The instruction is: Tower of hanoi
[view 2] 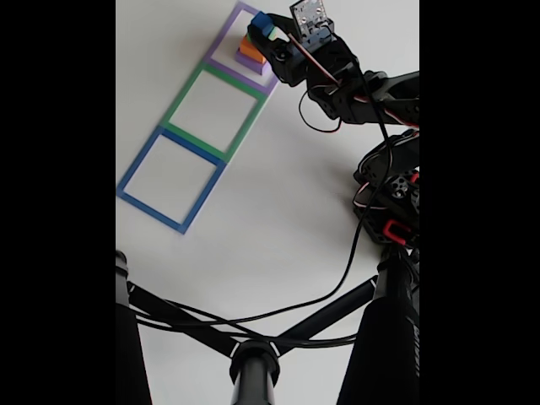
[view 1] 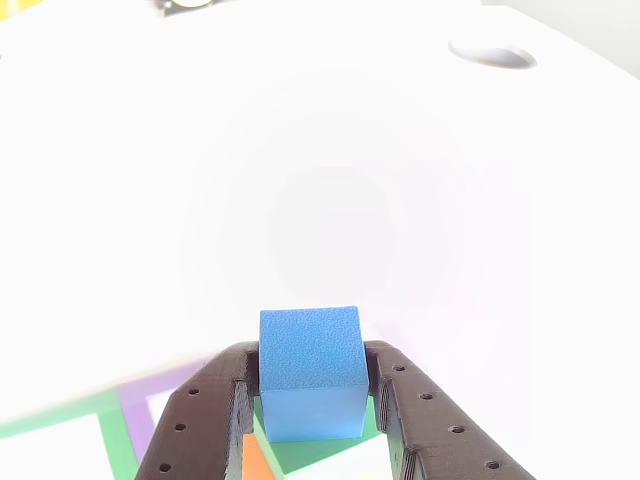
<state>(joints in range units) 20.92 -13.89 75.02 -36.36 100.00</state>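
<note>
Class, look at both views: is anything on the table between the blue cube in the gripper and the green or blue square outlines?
Nothing visible: the blue cube sits in the gripper, and both outlines look bare.

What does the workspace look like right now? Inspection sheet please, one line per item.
Surface: white table, evenly lit, bare around the outlines.
Job's things: blue cube held between the gripper fingers; orange block on the purple slab, both inside the purple outline. Whether the cube touches the orange block cannot be told.
Clutter: nothing seen.
Gripper: gripper shut on the blue cube, over the stack in the fixed view.
Cables: thin black cable runs from the arm across the table to the black stand.
Surroundings: green outline and blue outline both unoccupied; dark round mark at the far edge of the table in the other view.
</note>
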